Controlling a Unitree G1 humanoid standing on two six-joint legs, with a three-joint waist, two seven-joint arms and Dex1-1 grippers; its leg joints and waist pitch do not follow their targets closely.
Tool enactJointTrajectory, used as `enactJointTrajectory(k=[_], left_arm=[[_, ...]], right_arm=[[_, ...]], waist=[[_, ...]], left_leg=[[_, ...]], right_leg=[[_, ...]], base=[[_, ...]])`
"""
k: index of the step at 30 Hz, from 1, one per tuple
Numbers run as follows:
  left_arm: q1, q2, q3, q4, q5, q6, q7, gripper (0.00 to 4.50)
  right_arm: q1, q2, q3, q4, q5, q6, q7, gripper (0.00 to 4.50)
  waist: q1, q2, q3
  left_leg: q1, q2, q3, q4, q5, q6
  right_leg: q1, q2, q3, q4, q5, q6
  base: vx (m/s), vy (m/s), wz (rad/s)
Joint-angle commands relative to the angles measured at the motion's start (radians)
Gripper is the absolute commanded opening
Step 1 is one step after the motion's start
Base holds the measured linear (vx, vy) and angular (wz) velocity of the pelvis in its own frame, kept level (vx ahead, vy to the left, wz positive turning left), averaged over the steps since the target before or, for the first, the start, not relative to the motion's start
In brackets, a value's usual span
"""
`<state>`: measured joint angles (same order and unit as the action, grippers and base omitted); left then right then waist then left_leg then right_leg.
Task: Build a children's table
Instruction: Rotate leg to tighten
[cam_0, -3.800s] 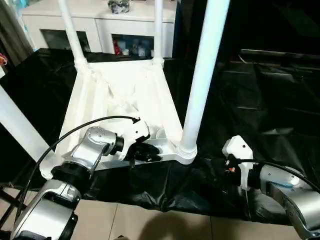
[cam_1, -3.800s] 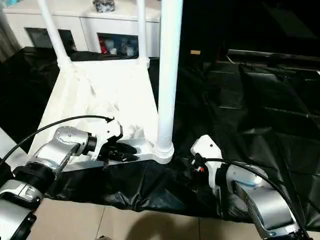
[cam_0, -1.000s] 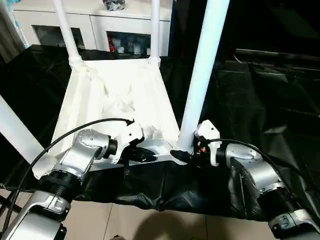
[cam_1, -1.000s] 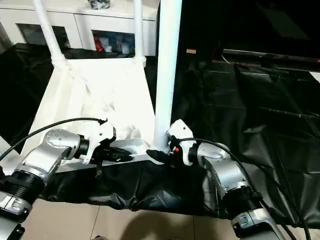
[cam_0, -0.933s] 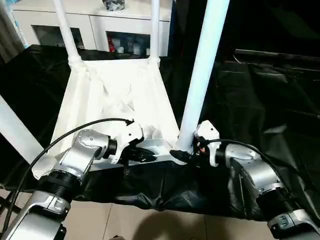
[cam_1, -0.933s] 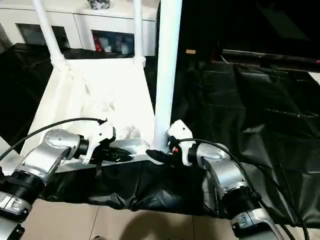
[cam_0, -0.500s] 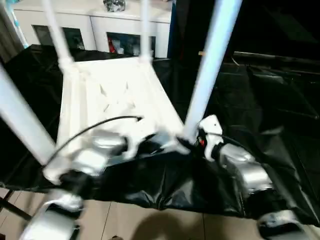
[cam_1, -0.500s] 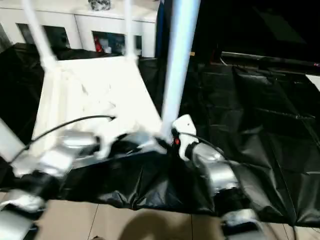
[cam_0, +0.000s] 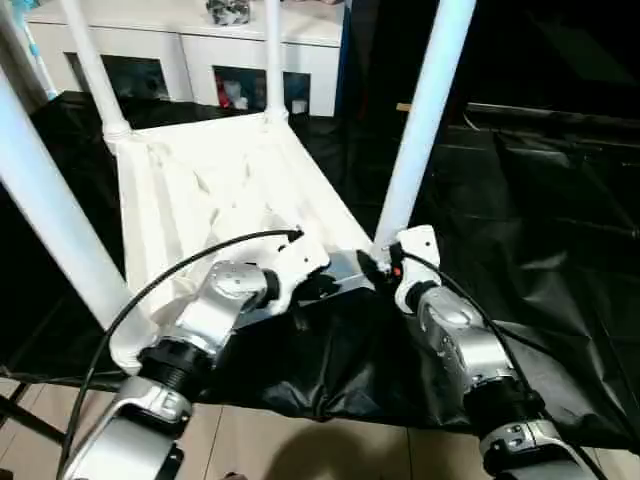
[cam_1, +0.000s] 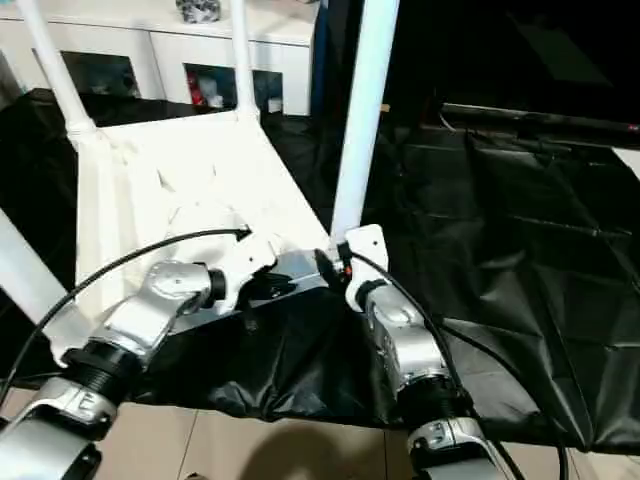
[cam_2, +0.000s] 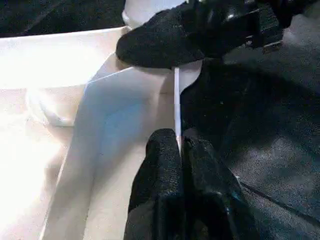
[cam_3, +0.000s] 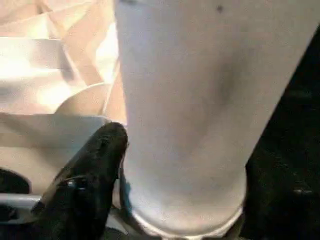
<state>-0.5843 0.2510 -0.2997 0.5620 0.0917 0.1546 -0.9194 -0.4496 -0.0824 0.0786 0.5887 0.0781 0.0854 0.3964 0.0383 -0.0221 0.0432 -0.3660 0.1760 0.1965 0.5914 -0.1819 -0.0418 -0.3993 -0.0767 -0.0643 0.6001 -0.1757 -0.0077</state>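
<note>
The white children's table (cam_0: 220, 190) lies upside down on the black sheet, its four legs pointing up. My left gripper (cam_0: 325, 285) is shut on the thin near rim of the top (cam_2: 176, 100), a finger on each side of it. My right gripper (cam_0: 378, 266) is at the near right corner socket, closed around the foot of the near right leg (cam_0: 420, 130). One of its fingers (cam_3: 97, 160) presses on the leg's side (cam_3: 185, 100); the other is hidden behind the leg. The two grippers sit close together at that corner.
The black-sheeted table (cam_0: 540, 230) stretches to the right and ends at a near edge above the tiled floor (cam_0: 300, 450). A white cabinet with glass doors (cam_0: 190, 45) stands behind. The near left leg (cam_0: 50, 220) rises beside my left forearm.
The children's table has turned on the sheet: its near right corner swung away from me and its far corners shifted left. Both grippers moved with it and kept their hold.
</note>
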Motion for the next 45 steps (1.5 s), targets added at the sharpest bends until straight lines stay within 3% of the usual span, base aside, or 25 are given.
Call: enactJointTrajectory(k=[1, 6, 15, 22, 26, 33, 40, 45], left_arm=[[0.019, -0.014, -0.026, -0.031, -0.053, -0.048, -0.083, 0.00], [0.037, 0.031, -0.008, -0.049, -0.095, -0.060, -0.183, 0.00], [0.063, 0.142, 0.003, -0.076, -0.153, -0.050, -0.381, 0.00], [0.070, 0.185, 0.008, -0.102, -0.180, -0.034, -0.464, 0.00], [0.071, 0.224, -0.003, -0.109, -0.183, -0.033, -0.521, 0.00], [0.072, 0.240, -0.007, -0.113, -0.182, -0.031, -0.555, 0.00], [0.067, 0.217, -0.003, -0.096, -0.178, -0.033, -0.518, 0.00], [0.051, 0.164, 0.003, -0.069, -0.150, -0.049, -0.410, 0.00]], right_arm=[[0.007, 0.004, 0.089, -0.028, -0.008, 0.003, 0.116, 3.79], [0.022, -0.066, 0.106, -0.061, 0.000, 0.000, 0.229, 4.00], [0.077, -0.243, 0.186, -0.217, 0.068, 0.037, 0.617, 4.00], [0.090, -0.295, 0.205, -0.255, 0.088, 0.047, 0.720, 4.00], [0.100, -0.319, 0.218, -0.274, 0.090, 0.056, 0.763, 3.74], [0.109, -0.316, 0.221, -0.280, 0.092, 0.070, 0.775, 2.97], [0.121, -0.285, 0.211, -0.275, 0.105, 0.083, 0.742, 2.74], [0.121, -0.220, 0.177, -0.229, 0.092, 0.075, 0.625, 2.72]], waist=[[0.004, 0.008, -0.053], [0.008, 0.010, -0.056], [0.021, 0.014, -0.053], [0.029, 0.018, -0.051], [0.034, 0.018, -0.053], [0.044, 0.021, -0.052], [0.048, 0.018, -0.054], [0.043, 0.015, -0.048]], left_leg=[[0.011, 0.056, -0.033, -0.082, -0.320, -0.002], [0.009, 0.057, -0.028, -0.077, -0.255, 0.029], [0.012, 0.063, -0.027, -0.080, -0.272, 0.035], [0.015, 0.064, -0.027, -0.082, -0.287, 0.019], [0.015, 0.064, -0.027, -0.081, -0.270, 0.021], [0.018, 0.065, -0.026, -0.082, -0.282, 0.010], [0.017, 0.064, -0.026, -0.081, -0.273, 0.008], [0.019, 0.063, -0.030, -0.085, -0.324, -0.010]], right_leg=[[0.038, -0.076, 0.051, -0.083, -0.302, -0.183], [0.042, -0.076, 0.053, -0.073, -0.231, -0.215], [0.042, -0.075, 0.051, -0.073, -0.246, -0.224], [0.038, -0.076, 0.052, -0.074, -0.267, -0.229], [0.040, -0.075, 0.051, -0.071, -0.239, -0.234], [0.039, -0.075, 0.051, -0.071, -0.245, -0.236], [0.040, -0.077, 0.052, -0.070, -0.231, -0.236], [0.035, -0.080, 0.052, -0.080, -0.331, -0.210]], base=[[0.000, 0.000, 0.00], [0.000, 0.000, 0.00], [0.000, 0.000, 0.00], [0.000, 0.000, 0.00], [0.000, 0.000, 0.00], [0.000, 0.000, 0.00], [0.000, 0.000, 0.00], [0.000, 0.000, 0.00]])
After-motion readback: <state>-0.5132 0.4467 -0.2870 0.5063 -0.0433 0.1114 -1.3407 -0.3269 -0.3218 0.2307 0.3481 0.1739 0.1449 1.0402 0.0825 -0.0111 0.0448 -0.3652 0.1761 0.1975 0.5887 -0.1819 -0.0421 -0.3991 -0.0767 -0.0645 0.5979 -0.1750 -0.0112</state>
